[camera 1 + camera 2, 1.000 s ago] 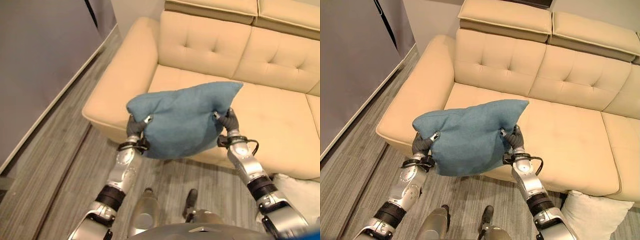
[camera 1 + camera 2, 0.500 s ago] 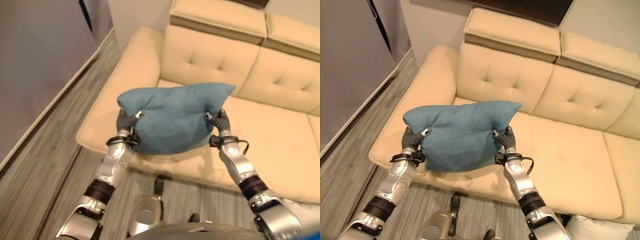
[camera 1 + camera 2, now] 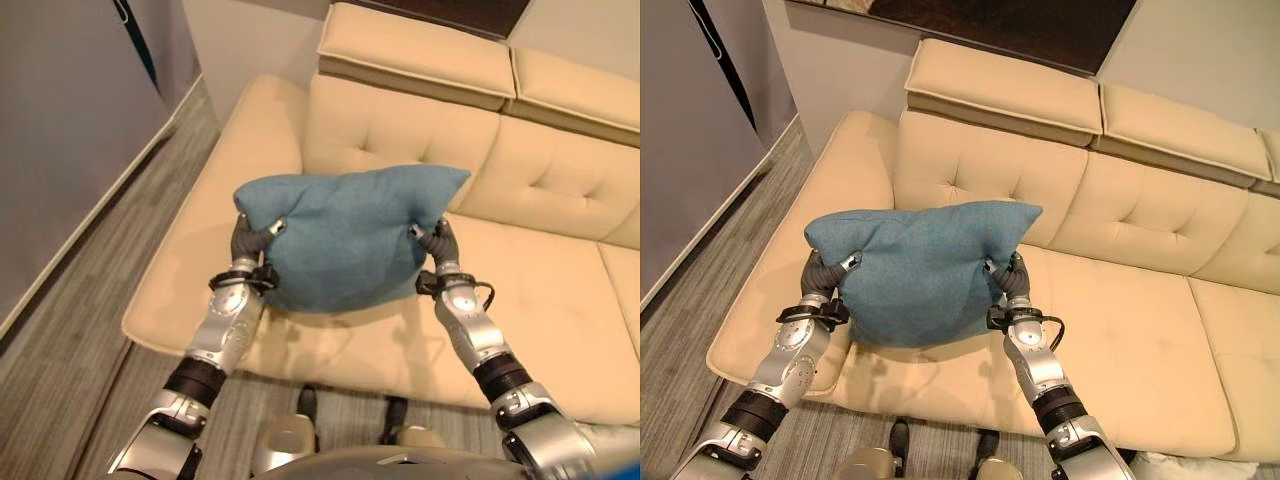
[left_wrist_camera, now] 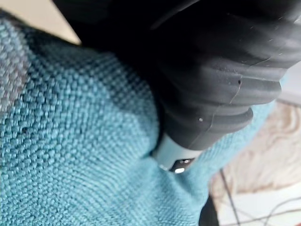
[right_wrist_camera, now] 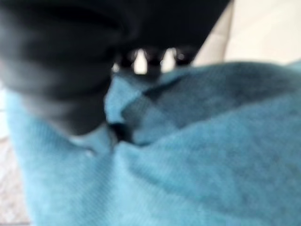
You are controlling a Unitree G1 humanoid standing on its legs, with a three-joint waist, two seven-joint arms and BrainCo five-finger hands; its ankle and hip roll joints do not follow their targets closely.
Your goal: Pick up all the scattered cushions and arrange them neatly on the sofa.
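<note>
One blue cushion is in view. There is one beige sofa. Two robot hands show, left hand and right hand.

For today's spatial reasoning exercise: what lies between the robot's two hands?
The blue cushion spans the whole stretch between the left hand and the right hand, each gripping one side, above the sofa seat. The right eye view shows it.

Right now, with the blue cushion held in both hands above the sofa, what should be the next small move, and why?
Probably carry the blue cushion a little forward and lower it toward the backrest. The left hand and right hand pinch its two sides, and it hangs over the front part of the sofa seat, not yet resting there.
</note>
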